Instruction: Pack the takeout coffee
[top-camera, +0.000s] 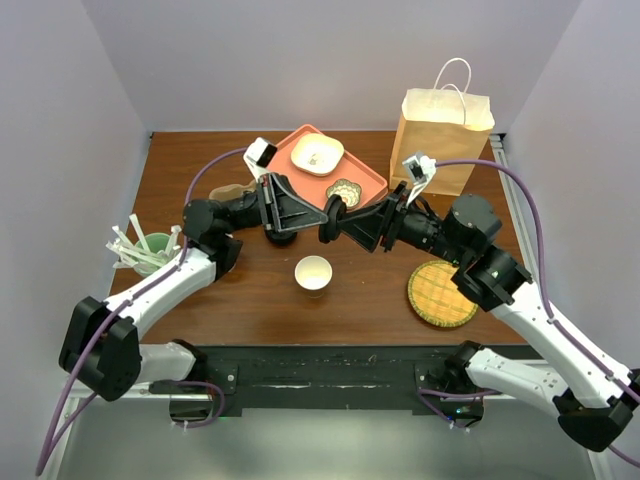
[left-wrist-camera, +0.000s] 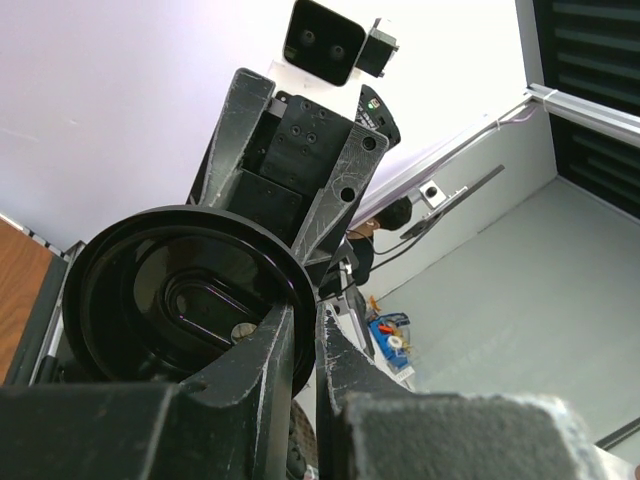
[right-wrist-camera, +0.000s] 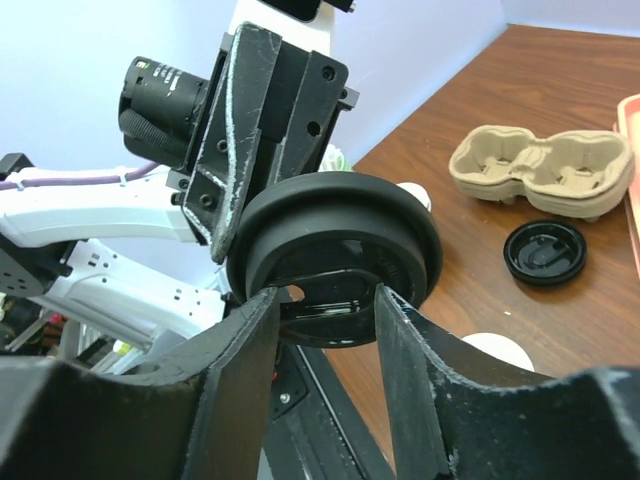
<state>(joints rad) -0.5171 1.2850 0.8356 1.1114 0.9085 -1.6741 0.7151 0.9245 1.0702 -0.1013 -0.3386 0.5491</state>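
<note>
Right wrist, L hand (right-wrist-camera: 232, 235) clamped on black lid (right-wrist-camera: 335, 215), R hand (right-wrist-camera: 328, 300) apart, bag (top-camera: 445, 140) top ext only

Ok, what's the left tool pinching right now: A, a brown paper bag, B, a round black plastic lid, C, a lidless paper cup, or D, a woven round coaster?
B: in the left wrist view the left tool is shut on the rim of the round black plastic lid.

The left pincer (left-wrist-camera: 303, 322) pinches the rim of a black lid (left-wrist-camera: 150, 290).
</note>
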